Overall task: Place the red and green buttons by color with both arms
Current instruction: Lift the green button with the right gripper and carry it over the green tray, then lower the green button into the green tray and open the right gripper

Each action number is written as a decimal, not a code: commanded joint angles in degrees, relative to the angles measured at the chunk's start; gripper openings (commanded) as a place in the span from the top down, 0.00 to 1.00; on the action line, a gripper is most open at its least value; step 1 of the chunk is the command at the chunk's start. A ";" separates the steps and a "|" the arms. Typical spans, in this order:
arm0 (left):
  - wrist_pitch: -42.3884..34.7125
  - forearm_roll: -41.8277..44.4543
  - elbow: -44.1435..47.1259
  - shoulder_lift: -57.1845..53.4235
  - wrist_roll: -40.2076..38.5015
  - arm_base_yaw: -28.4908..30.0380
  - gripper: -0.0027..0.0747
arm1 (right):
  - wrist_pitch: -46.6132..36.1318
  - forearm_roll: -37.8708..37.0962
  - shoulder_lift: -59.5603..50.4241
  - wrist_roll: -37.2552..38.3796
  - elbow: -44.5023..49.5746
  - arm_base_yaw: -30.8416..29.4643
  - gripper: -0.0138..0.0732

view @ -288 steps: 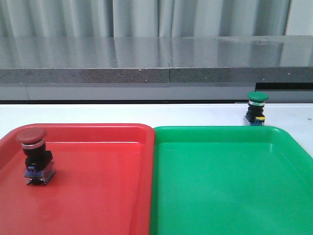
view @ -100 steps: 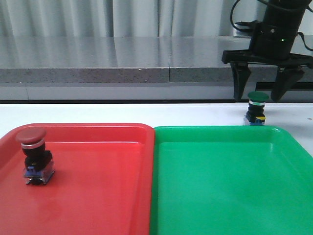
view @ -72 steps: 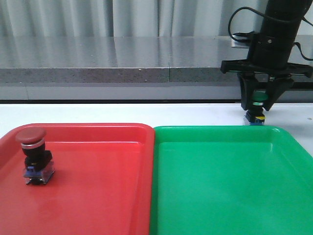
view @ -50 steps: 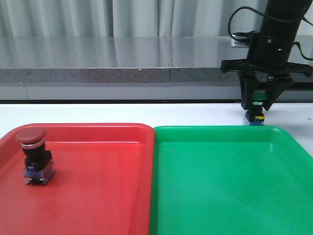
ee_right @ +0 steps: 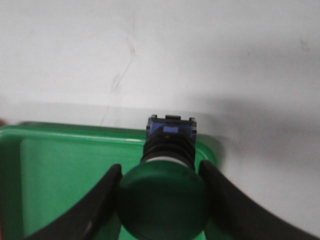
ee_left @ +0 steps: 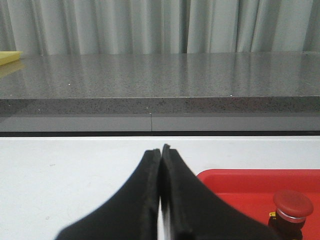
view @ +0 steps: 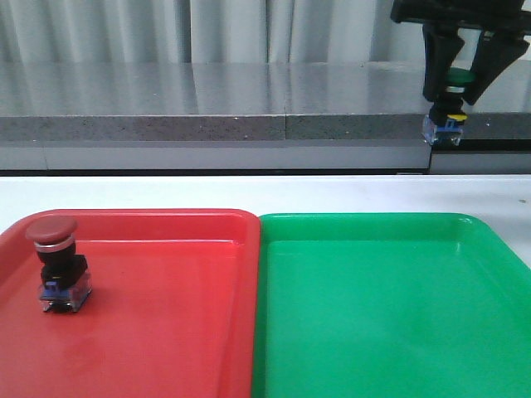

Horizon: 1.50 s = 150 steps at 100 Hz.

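Green button [view: 455,80] hangs clamped in right gripper [view: 459,70], apparently above green tray [view: 390,315].

red tray [view: 166,249], green tray [view: 373,282], white table [view: 249,191]

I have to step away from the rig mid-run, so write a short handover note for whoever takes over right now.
Right gripper: shut on the green button, holding it in the air beyond the far right corner of the green tray.
Left gripper: shut and empty, near the red tray.
Red button: standing upright in the red tray, near its left side. That half looks done.
Left to do: bring the green button over the green tray, set it down and release.
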 commanded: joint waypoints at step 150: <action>-4.80 -0.60 0.74 -1.88 0.05 0.06 0.99 | -15.70 0.96 -1.87 13.51 21.14 20.03 0.32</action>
